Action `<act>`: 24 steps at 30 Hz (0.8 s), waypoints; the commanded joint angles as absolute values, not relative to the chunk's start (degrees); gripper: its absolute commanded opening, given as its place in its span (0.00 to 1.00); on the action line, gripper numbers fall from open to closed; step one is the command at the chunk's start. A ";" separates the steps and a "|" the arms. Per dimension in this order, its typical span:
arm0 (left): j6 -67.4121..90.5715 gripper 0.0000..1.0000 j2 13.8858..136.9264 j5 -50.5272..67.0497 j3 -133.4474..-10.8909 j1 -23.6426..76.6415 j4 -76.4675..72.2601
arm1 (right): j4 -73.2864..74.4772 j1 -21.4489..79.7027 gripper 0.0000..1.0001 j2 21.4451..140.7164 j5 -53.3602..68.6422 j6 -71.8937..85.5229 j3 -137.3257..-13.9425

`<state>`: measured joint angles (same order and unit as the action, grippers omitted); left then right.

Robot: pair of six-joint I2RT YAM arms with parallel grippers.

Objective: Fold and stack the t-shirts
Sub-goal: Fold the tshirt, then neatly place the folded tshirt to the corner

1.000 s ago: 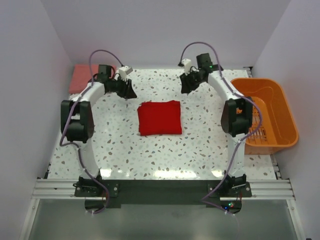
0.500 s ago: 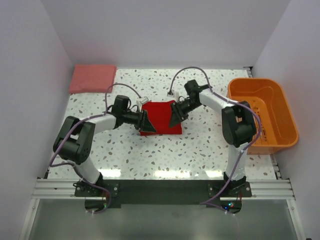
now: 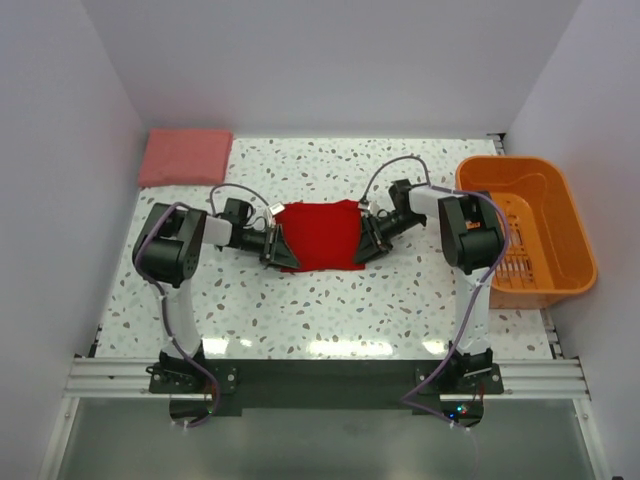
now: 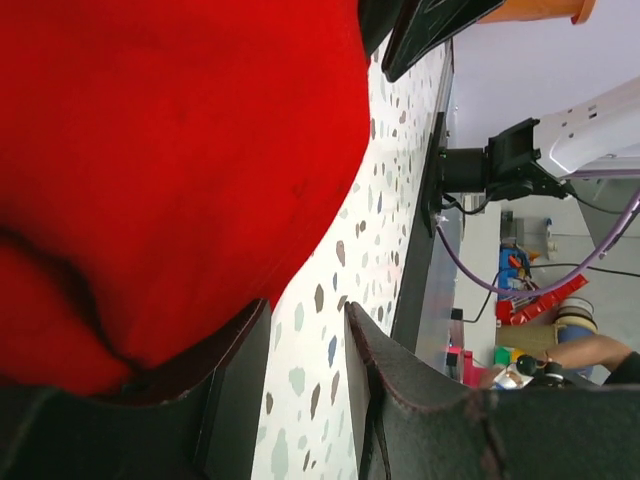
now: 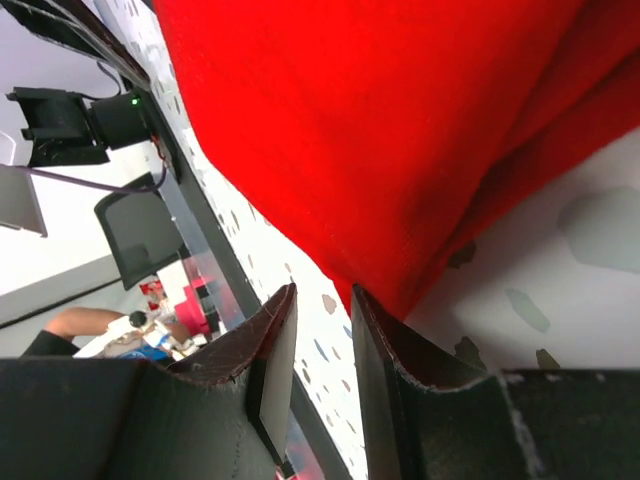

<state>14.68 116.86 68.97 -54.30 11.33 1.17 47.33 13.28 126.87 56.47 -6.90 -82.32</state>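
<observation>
Jaws narrowly apart — red t-shirt (image 3: 318, 236), folded square, edges rumpled.

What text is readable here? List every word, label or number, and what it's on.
No readable text in any view.
The red shirt, pink shirt and basket: plain, no print or label showing.
The background clutter in the wrist views: too blurred to read.
</observation>
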 commanded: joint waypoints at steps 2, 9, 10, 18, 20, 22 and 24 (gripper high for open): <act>2.48 0.41 112.78 67.49 -54.93 7.92 14.31 | 50.17 11.69 0.33 125.52 46.94 -10.98 -83.04; -6.24 0.47 90.73 55.41 -52.82 -4.47 23.30 | 49.76 12.39 0.42 114.27 44.65 -8.02 -90.87; -6.59 0.50 85.66 53.37 -53.78 -5.44 23.20 | 47.74 13.18 0.44 113.04 42.21 -7.91 -91.31; -1.54 1.00 71.46 29.33 -61.17 -8.44 16.11 | 36.66 32.50 0.53 105.12 19.55 -17.90 -88.07; 2.88 1.00 70.49 25.50 -62.75 -9.13 15.03 | 35.34 37.93 0.54 106.17 16.89 -19.24 -89.37; 5.79 1.00 70.75 26.36 -63.45 -9.58 14.85 | 36.12 41.29 0.54 109.40 12.58 -20.82 -91.75; 10.69 1.00 72.23 26.89 -63.28 -10.63 15.73 | 36.21 45.16 0.53 111.52 9.25 -21.88 -94.12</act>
<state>2.28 70.63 31.27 -62.11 -9.28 16.75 38.00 42.78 108.53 19.46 -17.74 -90.89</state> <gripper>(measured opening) 0.997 0.538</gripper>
